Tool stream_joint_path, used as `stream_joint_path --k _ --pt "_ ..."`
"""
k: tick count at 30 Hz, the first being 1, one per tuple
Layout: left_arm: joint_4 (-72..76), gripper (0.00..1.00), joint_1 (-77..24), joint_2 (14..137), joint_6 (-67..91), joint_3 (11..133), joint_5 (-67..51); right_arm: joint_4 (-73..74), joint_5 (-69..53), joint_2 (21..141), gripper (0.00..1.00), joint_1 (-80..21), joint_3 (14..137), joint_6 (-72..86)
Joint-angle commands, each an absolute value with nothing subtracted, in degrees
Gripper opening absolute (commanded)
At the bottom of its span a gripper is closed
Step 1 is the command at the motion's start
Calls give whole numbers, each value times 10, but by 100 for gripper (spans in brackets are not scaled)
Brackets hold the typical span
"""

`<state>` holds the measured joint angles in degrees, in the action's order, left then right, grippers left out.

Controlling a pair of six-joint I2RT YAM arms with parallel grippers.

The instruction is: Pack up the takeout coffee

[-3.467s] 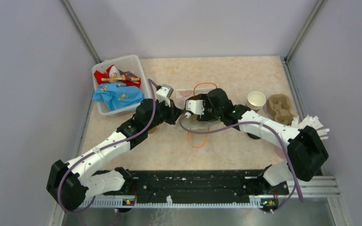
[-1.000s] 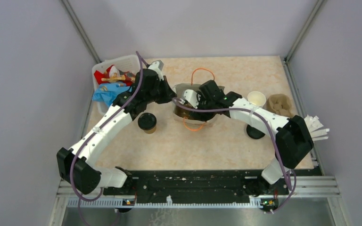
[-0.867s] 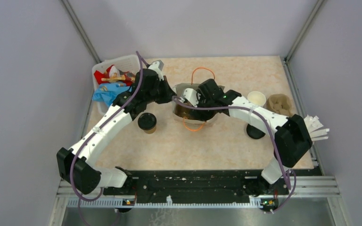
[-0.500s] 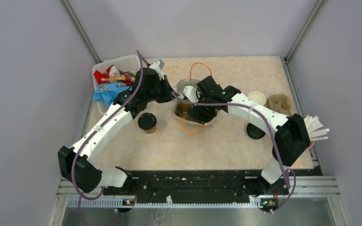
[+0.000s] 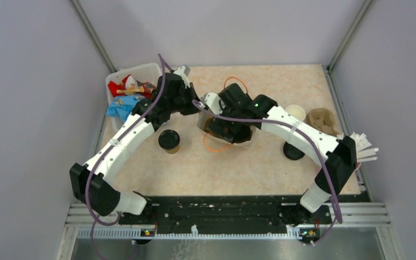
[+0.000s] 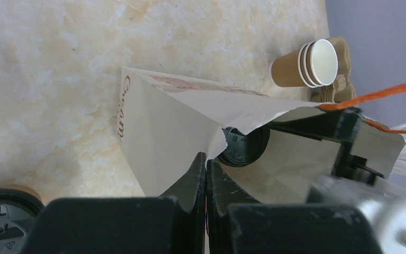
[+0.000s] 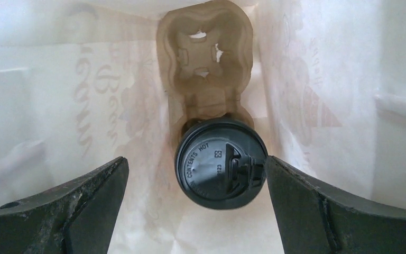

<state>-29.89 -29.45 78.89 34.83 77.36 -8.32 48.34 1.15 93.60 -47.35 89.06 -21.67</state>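
Note:
One takeout coffee cup [image 7: 221, 163] with a black lid stands in the near socket of a pulp cup tray [image 7: 206, 63] inside the white paper bag [image 7: 42, 106]. My right gripper [image 7: 195, 164] is open down in the bag. Its fingers flank the lid, and the right one is almost at the lid's tab. My left gripper [image 6: 206, 159] is shut on the bag's torn rim [image 6: 232, 124] and holds the mouth open. From the top, the left gripper [image 5: 196, 110] is at the left edge of the bag [image 5: 245, 138]. A second lidded cup [image 5: 169, 141] stands on the table left of the bag.
A stack of unlidded brown cups [image 5: 295, 112] and another pulp tray [image 5: 323, 122] sit at the right, with a black lid [image 5: 293, 150] in front of them. White sticks [image 5: 363, 145] lie at the far right. A white bin [image 5: 132, 95] of wrappers is at the back left. The bag's orange handle [image 5: 211, 147] hangs forward.
The right gripper has opened wide and let go of the lidded cup inside the bag. The left gripper has kept its hold on the rim, and the bag mouth now stands wider.

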Motion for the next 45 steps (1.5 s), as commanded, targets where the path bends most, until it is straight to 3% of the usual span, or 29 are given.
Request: stream_joint_path --k 1,4,9,12,16,22,27,32,40,45 --pt "-303 4 -293 802 355 817 -83 533 76 883 99 -491 973 -155" --pt "-300 4 -292 815 354 829 -79 562 106 847 99 -492 1015 -120" --pt "-318 2 -292 841 360 861 -78 572 35 783 99 -495 1065 -73" --pt "-326 3 -293 851 375 878 -72 561 87 741 99 -496 1056 -10" --pt "-333 17 -292 860 382 892 -63 622 272 703 99 -483 1041 241" --pt "-354 44 -282 868 374 905 -83 628 121 715 99 -393 1005 366" --pt "-364 73 -266 840 348 890 -102 592 80 729 99 -362 942 375" --pt "-328 90 -260 812 327 845 -157 548 61 756 98 -313 914 348" --pt "-193 87 -257 784 395 755 -265 456 -111 815 94 -239 918 346" --pt "-96 86 -266 742 489 669 -298 413 -145 863 94 -235 950 376"
